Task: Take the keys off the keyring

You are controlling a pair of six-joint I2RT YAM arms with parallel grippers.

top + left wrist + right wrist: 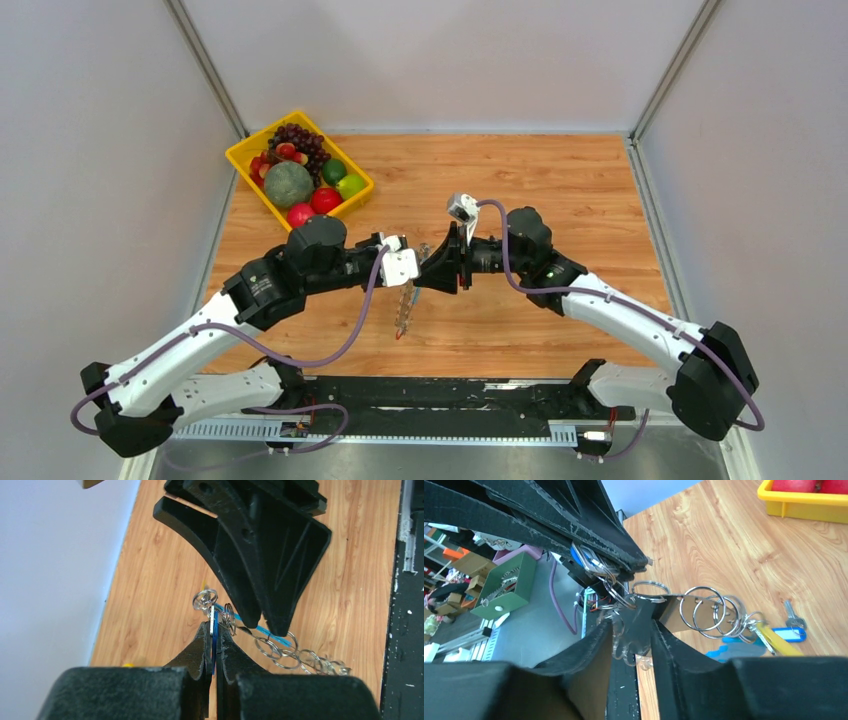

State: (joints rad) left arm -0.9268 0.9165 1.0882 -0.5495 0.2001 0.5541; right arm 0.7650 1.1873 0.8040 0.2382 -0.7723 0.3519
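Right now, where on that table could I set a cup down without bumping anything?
Bare wood: far-right table corner beyond the right arm, and the back strip beside the fruit basket. Crowded: the centre, where left gripper holds the keys, right gripper is open.

No lettering, number, brand or sign is legible in any view. The white insert on the blue-headed key (791, 634), lying on the worktop (734, 540) beyond and to the right of the right claw (631, 626), is too small to show any writing.
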